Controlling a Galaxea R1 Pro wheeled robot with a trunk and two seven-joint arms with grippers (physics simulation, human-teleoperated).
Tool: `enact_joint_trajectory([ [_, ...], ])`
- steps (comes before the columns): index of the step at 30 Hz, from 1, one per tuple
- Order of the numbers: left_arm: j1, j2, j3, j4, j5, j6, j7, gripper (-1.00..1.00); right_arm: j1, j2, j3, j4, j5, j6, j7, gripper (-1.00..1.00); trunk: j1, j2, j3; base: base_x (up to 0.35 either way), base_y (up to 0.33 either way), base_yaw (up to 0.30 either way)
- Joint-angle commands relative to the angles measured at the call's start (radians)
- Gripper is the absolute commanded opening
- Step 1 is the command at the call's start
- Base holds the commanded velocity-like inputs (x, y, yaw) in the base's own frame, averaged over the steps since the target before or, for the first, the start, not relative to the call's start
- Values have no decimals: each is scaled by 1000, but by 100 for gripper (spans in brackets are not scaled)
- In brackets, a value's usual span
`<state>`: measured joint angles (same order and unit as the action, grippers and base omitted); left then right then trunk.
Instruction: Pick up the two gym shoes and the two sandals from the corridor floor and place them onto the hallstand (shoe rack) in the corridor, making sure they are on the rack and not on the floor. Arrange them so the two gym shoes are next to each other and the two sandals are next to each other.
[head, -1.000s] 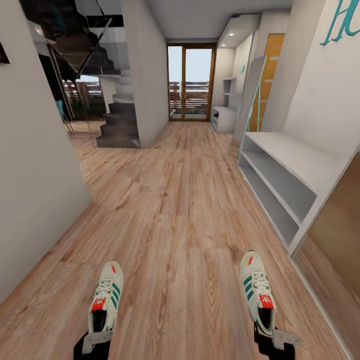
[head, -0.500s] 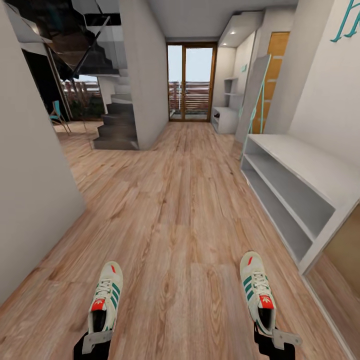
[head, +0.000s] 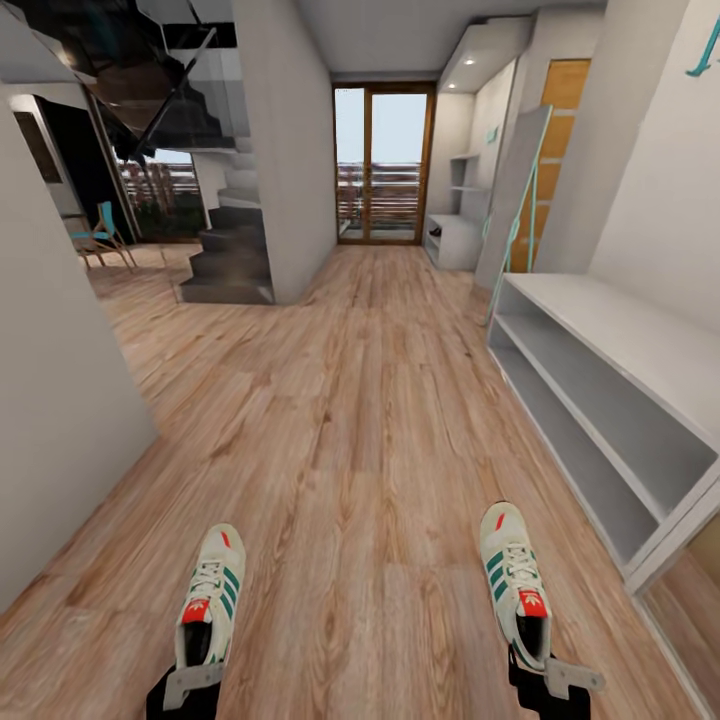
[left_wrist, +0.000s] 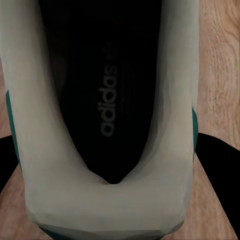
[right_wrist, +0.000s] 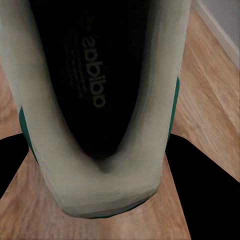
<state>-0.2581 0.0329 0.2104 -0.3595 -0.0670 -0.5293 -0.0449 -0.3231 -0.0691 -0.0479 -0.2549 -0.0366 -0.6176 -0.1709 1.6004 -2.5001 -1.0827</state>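
I have one gym shoe (head: 211, 602) pinched at the heel in my left gripper (head: 192, 682) and the other (head: 516, 583) in my right gripper (head: 556, 680), both carried above the floor (head: 350, 430). The shoe rack (head: 600, 400) stands empty alongside. Sandals: not yet collected.

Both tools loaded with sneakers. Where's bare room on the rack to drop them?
The hallstand looks bare throughout: its flat top against the wall, the middle shelf under it, and the bottom shelf by the corridor floor. Nothing crowds it. Left tool and right tool each hold a gym shoe.
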Motion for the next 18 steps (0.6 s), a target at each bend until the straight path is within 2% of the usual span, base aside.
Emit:
enact_joint_trajectory([
  [1,1,-1,8,0,-6,-4,-5,-100,-1,0,-1,0,-3,-4,2,-100,0,0,-1,340,0,0],
  [18,8,0,9,0,-7,-5,-5,-100,-1,2,0,2,-2,-4,2,-100,0,0,-1,340,0,0],
])
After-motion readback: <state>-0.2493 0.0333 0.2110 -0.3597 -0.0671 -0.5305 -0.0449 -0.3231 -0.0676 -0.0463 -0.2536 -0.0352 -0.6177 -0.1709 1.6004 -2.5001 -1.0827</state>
